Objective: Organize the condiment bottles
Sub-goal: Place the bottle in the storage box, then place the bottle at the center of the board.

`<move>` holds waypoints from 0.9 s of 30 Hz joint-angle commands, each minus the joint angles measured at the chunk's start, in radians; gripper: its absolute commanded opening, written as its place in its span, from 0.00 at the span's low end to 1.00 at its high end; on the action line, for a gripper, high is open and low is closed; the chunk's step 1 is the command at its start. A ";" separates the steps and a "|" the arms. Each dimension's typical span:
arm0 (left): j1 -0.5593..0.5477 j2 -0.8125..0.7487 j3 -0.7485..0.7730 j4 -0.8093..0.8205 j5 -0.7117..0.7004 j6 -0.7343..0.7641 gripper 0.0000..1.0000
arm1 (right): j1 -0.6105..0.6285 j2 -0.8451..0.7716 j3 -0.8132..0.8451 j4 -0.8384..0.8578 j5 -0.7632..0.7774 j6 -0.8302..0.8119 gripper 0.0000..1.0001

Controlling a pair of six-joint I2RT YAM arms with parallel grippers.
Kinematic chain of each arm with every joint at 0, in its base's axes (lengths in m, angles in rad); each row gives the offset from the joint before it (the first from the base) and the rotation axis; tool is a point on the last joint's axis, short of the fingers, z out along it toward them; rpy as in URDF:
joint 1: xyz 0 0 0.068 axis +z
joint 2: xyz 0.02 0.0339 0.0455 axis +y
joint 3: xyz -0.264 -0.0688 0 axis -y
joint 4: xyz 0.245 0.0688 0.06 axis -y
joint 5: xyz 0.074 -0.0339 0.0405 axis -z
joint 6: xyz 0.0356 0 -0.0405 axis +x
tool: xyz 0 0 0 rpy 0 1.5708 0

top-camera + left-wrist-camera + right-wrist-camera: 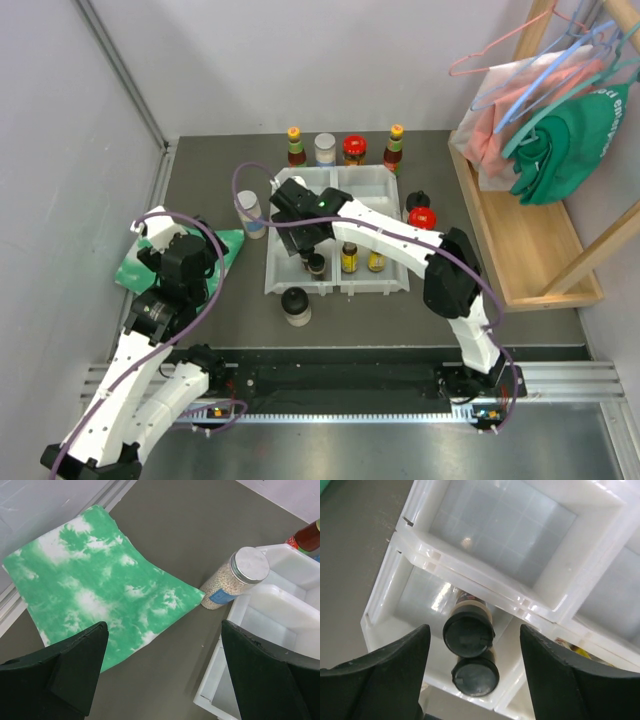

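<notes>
The jaws of the right gripper (475, 672) are seen apart around nothing, over the lower-left compartment of the white tray (415, 535), where two black-capped jars (468, 635) are stood one behind the other at the lower centre of the frame, while the left gripper (162, 675) is held wide open above the green-white cloth (90, 580) and a pale-lidded jar (235, 577) is found at the upper right, just beside the tray.

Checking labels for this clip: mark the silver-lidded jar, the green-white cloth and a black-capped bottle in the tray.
silver-lidded jar (251, 565), left wrist view, on its lid.
green-white cloth (100, 590), left wrist view, mid-fabric.
black-capped bottle (468, 630), right wrist view, on its cap.
</notes>
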 commanded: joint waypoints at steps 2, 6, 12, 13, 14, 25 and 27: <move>0.006 -0.002 0.003 0.008 -0.022 -0.003 0.99 | -0.005 -0.120 0.098 -0.016 0.057 -0.004 0.74; 0.005 0.000 -0.003 0.013 -0.009 -0.002 0.99 | -0.014 -0.189 0.069 -0.028 0.143 -0.002 0.80; 0.006 -0.006 -0.011 0.028 0.017 0.014 0.99 | -0.075 -0.396 -0.121 0.020 0.214 0.030 0.94; 0.006 -0.008 -0.014 0.033 0.020 0.017 0.99 | -0.100 -0.417 -0.141 0.020 0.219 0.031 0.95; 0.005 -0.006 -0.014 0.036 0.023 0.018 0.99 | -0.114 -0.443 -0.163 0.017 0.228 0.033 0.97; 0.005 0.032 -0.014 0.054 0.060 0.034 0.99 | -0.322 -0.674 -0.436 0.020 0.231 0.071 0.99; 0.006 0.040 -0.012 0.054 0.061 0.034 0.99 | -0.347 -0.677 -0.462 0.021 0.235 0.074 0.99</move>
